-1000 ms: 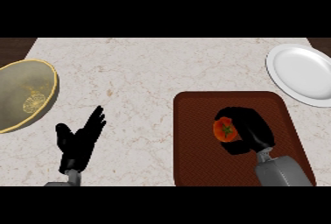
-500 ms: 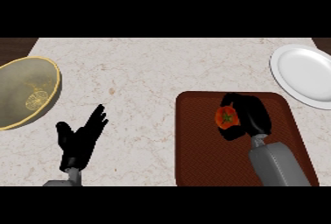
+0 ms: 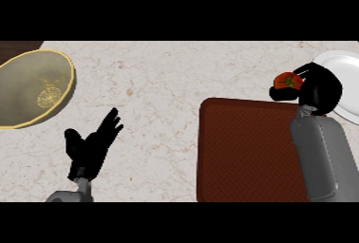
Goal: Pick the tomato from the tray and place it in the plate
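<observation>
Small round red tomato (image 3: 286, 81) with green top, held in the curled fingers of the black right hand (image 3: 319, 88) at upper right of the frame: past the upper edge of the dark brown, finely textured rectangular tray (image 3: 238, 152), just left of the smooth white round plate (image 3: 347, 61). Risk: opening too early, so rolling onto the speckled stone worktop (image 3: 161, 76). Black left hand (image 3: 91, 144) open, resting at lower left.

One tomato (image 3: 288, 81), one tray (image 3: 245, 152), one plate (image 3: 348, 64), perhaps one bowl (image 3: 28, 78), two hands (image 3: 88, 149) (image 3: 322, 90)
</observation>
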You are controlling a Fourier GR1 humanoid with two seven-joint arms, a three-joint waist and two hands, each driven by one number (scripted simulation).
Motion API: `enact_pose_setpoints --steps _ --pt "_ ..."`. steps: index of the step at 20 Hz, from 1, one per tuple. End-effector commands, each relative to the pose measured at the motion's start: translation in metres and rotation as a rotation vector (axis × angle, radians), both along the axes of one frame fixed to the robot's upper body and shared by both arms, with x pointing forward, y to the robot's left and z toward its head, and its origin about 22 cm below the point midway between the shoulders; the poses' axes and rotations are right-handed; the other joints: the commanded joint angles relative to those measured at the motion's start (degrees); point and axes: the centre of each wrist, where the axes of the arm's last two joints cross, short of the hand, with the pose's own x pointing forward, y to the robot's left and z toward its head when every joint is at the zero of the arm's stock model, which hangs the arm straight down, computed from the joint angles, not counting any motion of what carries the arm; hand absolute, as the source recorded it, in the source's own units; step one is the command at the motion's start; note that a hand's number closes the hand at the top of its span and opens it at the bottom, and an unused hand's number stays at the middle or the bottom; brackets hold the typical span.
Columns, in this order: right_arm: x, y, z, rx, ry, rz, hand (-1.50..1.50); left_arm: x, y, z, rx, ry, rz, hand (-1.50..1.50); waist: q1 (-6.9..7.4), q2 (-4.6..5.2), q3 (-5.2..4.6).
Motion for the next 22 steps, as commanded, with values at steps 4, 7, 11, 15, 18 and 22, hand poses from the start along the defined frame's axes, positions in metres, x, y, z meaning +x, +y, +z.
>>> enact_pose_setpoints --steps 4,7,11,15,18,22 --pt "0.036 -0.027 0.068 -0.035 -0.244 -0.461 1.5 0.005 -0.013 0.003 0.002 0.01 -0.06 0.0 3.65 1.01 -0.04" --pt "0.045 -0.033 0.093 -0.023 -0.343 -0.587 1.5 0.003 -0.02 -0.003 0.008 0.018 -0.073 0.0 4.06 1.21 0.0" --pt "0.05 -0.041 0.093 -0.034 -0.435 -0.698 1.5 0.005 -0.026 0.002 0.016 0.019 -0.081 0.0 3.91 0.93 0.28" --pt "0.051 -0.045 0.086 -0.048 -0.545 -0.74 1.5 0.004 -0.016 -0.003 0.016 0.035 -0.062 0.0 3.15 0.77 0.3" --pt "0.05 -0.06 0.076 -0.119 -0.534 -0.793 1.5 0.01 -0.015 0.002 -0.001 0.024 -0.041 0.0 2.17 0.58 0.25" --pt "0.035 -0.093 0.047 -0.184 -0.531 -0.878 1.5 -0.005 -0.003 -0.01 0.014 0.059 -0.023 0.0 1.46 0.23 0.35"
